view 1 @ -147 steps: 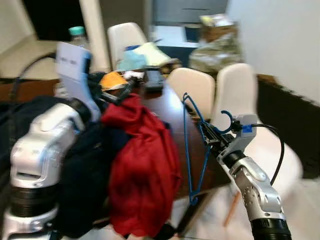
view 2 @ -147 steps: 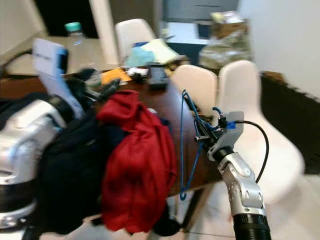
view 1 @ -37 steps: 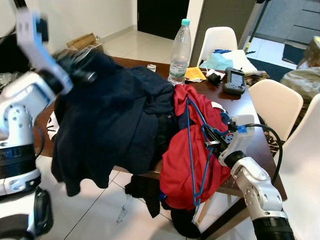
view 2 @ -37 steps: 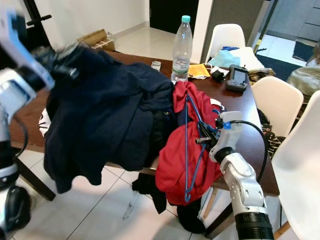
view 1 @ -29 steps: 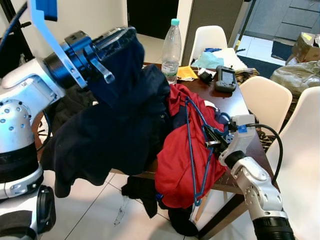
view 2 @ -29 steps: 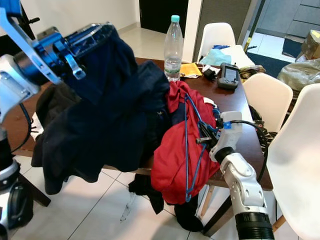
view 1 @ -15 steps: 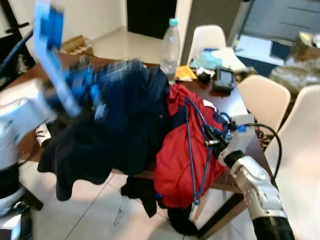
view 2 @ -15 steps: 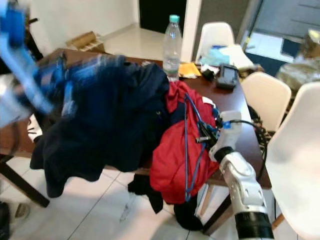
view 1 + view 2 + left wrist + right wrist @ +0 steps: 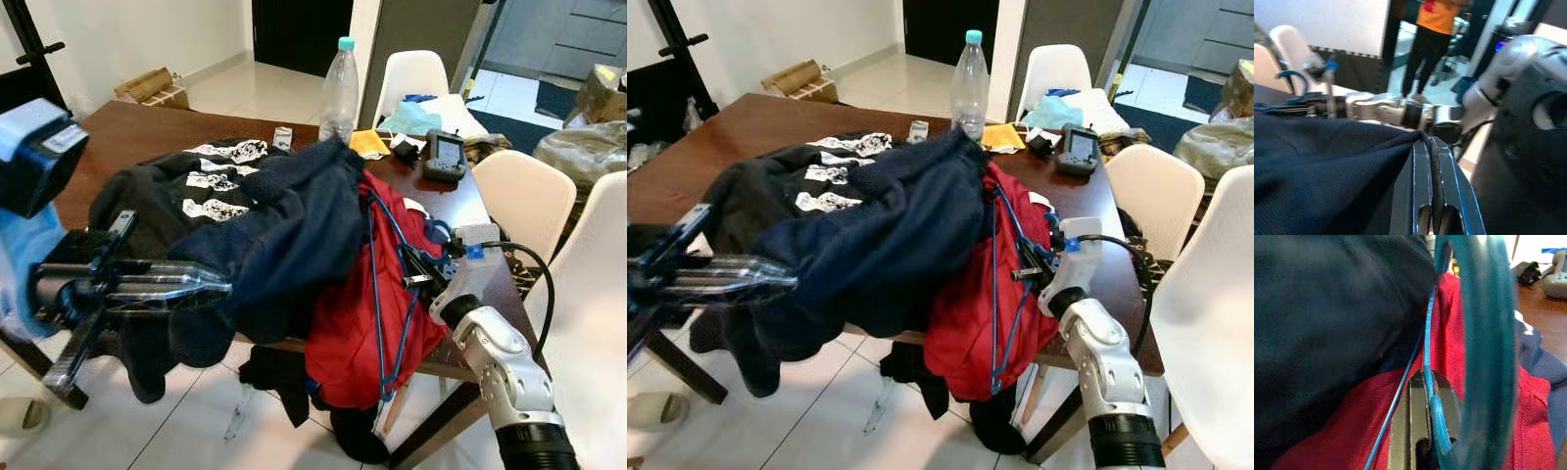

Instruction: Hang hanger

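The right pincer (image 9: pixel 419 266) is clamped on the blue hanger (image 9: pixel 377 294), which hangs upright against the red garment (image 9: pixel 348 333) at the bench (image 9: pixel 137 127) edge; the left pincer (image 9: pixel 1429 169) pinches the navy garment (image 9: pixel 882 235).

one hanger (image 9: pixel 380 294), perhaps three garments (image 9: pixel 284 235), three chairs (image 9: pixel 524 191)

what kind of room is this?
Probably a home dining area: a brown wooden table heaped with clothes, white moulded chairs along it, a water bottle on top, tiled floor.
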Motion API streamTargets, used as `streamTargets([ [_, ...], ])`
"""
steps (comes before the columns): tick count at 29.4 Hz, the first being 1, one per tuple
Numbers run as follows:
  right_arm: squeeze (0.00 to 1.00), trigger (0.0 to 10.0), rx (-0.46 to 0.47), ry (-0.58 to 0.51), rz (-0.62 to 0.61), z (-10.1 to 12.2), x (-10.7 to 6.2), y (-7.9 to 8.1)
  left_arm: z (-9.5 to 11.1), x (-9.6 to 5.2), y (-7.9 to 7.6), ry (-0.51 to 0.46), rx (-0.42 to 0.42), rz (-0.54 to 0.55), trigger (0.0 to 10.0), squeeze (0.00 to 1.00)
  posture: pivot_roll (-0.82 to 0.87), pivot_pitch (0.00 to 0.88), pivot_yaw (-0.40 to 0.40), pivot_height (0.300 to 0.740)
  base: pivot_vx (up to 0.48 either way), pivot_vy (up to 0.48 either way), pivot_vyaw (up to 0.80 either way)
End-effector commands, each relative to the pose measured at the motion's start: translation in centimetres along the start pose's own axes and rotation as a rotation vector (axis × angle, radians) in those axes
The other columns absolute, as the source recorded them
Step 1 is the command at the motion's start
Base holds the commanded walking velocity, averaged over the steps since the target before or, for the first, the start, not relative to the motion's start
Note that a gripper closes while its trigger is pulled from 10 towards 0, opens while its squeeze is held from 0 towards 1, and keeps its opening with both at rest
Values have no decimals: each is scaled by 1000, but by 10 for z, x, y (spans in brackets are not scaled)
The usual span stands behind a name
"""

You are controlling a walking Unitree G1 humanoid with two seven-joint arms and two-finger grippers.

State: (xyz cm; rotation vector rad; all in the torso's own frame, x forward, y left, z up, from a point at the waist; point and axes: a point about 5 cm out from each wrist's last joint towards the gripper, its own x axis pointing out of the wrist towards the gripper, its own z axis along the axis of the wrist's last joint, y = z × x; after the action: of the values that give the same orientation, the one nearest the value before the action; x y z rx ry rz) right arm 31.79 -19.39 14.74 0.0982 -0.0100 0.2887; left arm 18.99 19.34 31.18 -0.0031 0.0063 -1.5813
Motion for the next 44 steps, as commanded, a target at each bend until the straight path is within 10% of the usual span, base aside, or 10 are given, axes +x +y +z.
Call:
streamTargets([
  [1, 0, 10000, -5, 17, -6, -4, -1, -2, 0, 2, -6, -8, 1, -46, 0, 0, 120, 54, -42, 740, 0, 0, 0],
  [2, 0, 10000, -6, 18, -6, -4, -1, -2, -3, 3, -5, -4, -6, -42, 3804, 0, 118, 52, -43, 740, 0, 0, 0],
  [3, 0, 10000, -6, 18, -6, -4, -1, -2, -3, 3, -5, -4, -6, -42, 3804, 0, 118, 52, -43, 740, 0, 0, 0],
  [4, 0, 10000, -7, 18, -6, -3, -1, -2, -7, 4, -2, 3, -14, -25, 8078, 0, 116, 55, -42, 740, 0, 0, 0],
  [5, 0, 10000, -9, 18, -7, -3, -1, -2, -10, 4, 2, 8, -23, -7, 10000, 0, 114, 56, -41, 740, 0, 0, 0],
  [14, 0, 10000, -10, 23, -16, -5, -4, -4, -32, -3, 27, 103, -79, 208, 10000, 196, 113, 64, -36, 740, 0, 0, 0],
  [22, 0, 10000, -9, 23, -18, -5, -4, -4, -56, -17, 52, 261, -55, 466, 10000, 0, 112, 69, -36, 740, 0, 0, 0],
  [32, 0, 10000, -13, 19, -23, -3, -4, -6, -52, -44, 104, 247, 58, 899, 10000, 0, 110, 71, -37, 740, 0, 0, 0],
  [40, 0, 10000, -12, 17, -19, -3, -3, -4, -22, -53, 126, 47, 187, 1103, 10000, 0, 106, 70, -38, 740, 0, 0, 0],
  [44, 0, 10000, -13, 14, -21, -2, -3, -5, 54, -70, 132, -200, 446, 1260, 10000, 0, 111, 67, -38, 740, 0, 0, 0],
])
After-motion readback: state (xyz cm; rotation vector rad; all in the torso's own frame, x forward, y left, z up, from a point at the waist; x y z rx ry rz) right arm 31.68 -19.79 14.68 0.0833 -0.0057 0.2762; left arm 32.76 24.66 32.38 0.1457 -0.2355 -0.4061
